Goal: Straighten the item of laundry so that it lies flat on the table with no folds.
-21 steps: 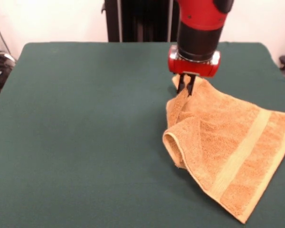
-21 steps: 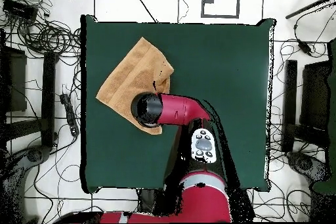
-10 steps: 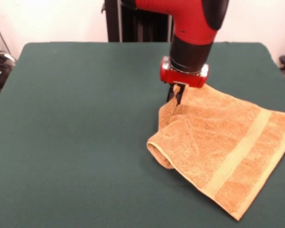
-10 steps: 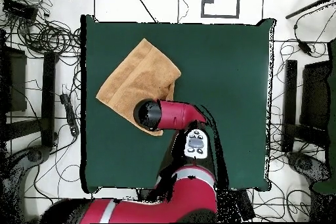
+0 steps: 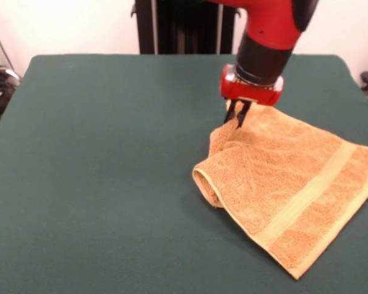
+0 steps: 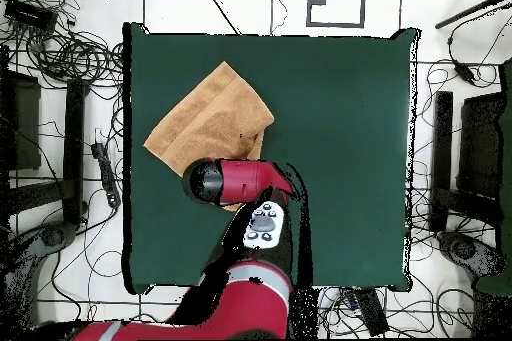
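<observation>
On the table's [image 5: 98, 159] right half, front view: towel [image 5: 294, 184], orange-tan terry, lying mostly spread, one corner reaching the picture's right edge, another pointing toward the near edge. Lighter woven band [image 5: 313, 193] runs diagonally across the towel near its near-right edge. Left side of the towel doubled over in a rounded fold [image 5: 207, 184], standing slightly proud of the cloth; a ridge of bunched fabric rises from this fold up to the gripper. Gripper [image 5: 237, 115]: dark fingers set close together, pinching the towel's far-left corner, which is drawn up a little off the surface. Arm [image 5: 267, 43]: red and black, red collar just above the fingers, coming down from the top of the picture. Table: dark green cloth, bare to the left of the towel

Overhead view: towel [image 6: 205, 117] sits as a diamond at the table's [image 6: 340, 137] upper left, one corner at the left edge. Arm [image 6: 235, 179] covers the towel's lower corner; gripper hidden beneath it
</observation>
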